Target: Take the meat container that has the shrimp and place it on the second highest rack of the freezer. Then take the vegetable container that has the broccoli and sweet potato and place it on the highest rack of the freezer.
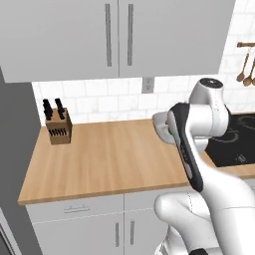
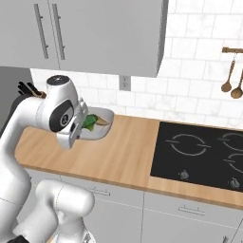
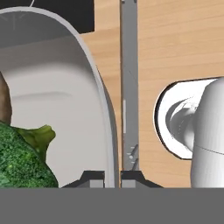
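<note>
My gripper (image 3: pixel 113 179) is shut on the thin rim of the grey vegetable container (image 3: pixel 65 87), one fingertip inside the wall and one outside. Green broccoli (image 3: pixel 19 164) lies in it, and the brown sweet potato (image 3: pixel 2 103) just shows at the left edge. In the right base view the vegetable container (image 2: pixel 101 129) hangs in front of my hand over the wooden counter (image 2: pixel 128 152), with broccoli (image 2: pixel 89 121) and sweet potato (image 2: pixel 102 122) inside. In the left base view my arm covers most of the vegetable container (image 1: pixel 160 125). The meat container, the shrimp and the racks are out of view.
A knife block (image 1: pixel 59 127) stands at the counter's back left. The black cooktop (image 2: pixel 199 152) lies to the right, with wooden spoons (image 2: pixel 230 81) hanging on the tiled wall. Grey upper cabinets (image 1: pixel 114 35) hang overhead. A tall dark grey panel (image 1: pixel 14 149) bounds the counter's left end.
</note>
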